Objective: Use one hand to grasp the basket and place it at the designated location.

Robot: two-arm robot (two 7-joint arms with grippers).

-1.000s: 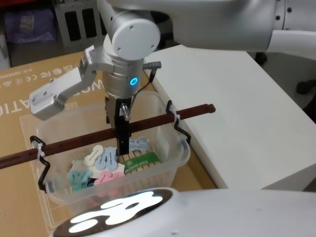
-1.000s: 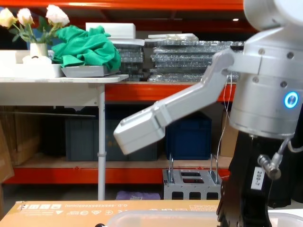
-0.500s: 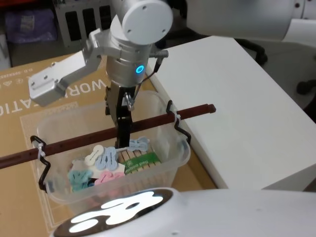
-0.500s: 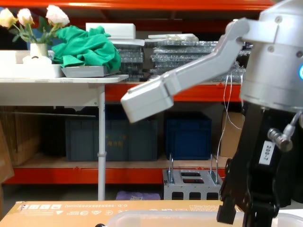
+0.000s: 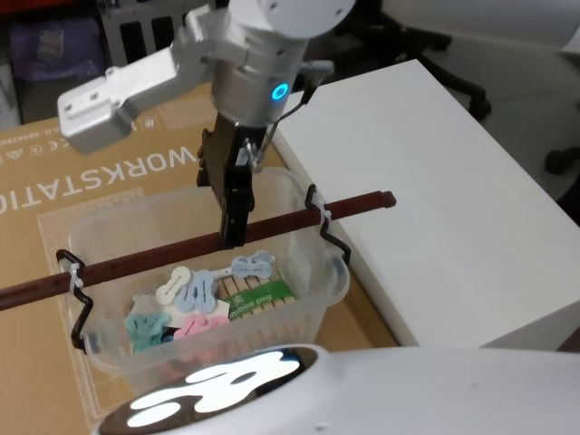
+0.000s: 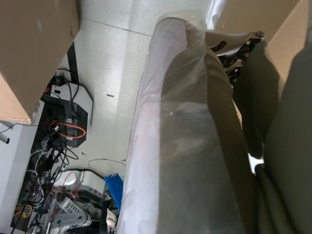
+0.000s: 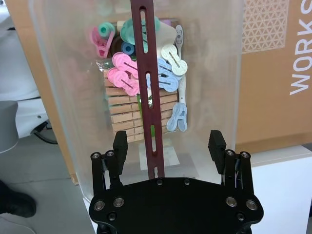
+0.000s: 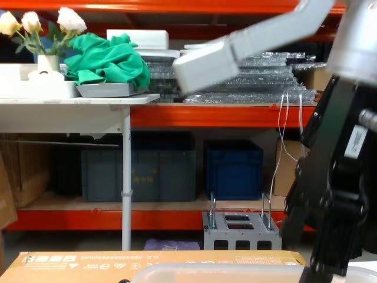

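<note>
A: Which arm is at work?
B: The right arm [image 5: 299,27]. It enters from the upper right of the head view in pale casing and bends down to a silver wrist [image 5: 254,77] with a blue ring [image 5: 280,91] lit on it.
A: And the gripper?
B: The right gripper [image 5: 233,236] hangs below that wrist, black and slim, pointing downward.
A: How do the jaws stand?
B: Parted: in the right wrist view the two fingers [image 7: 120,141] stand well apart, pads facing each other.
A: Anything else on the wrist?
B: A grey-white boxy housing [image 5: 109,100] juts toward the robot's left. The chest view shows it high up, with the black gripper large at the right edge
</note>
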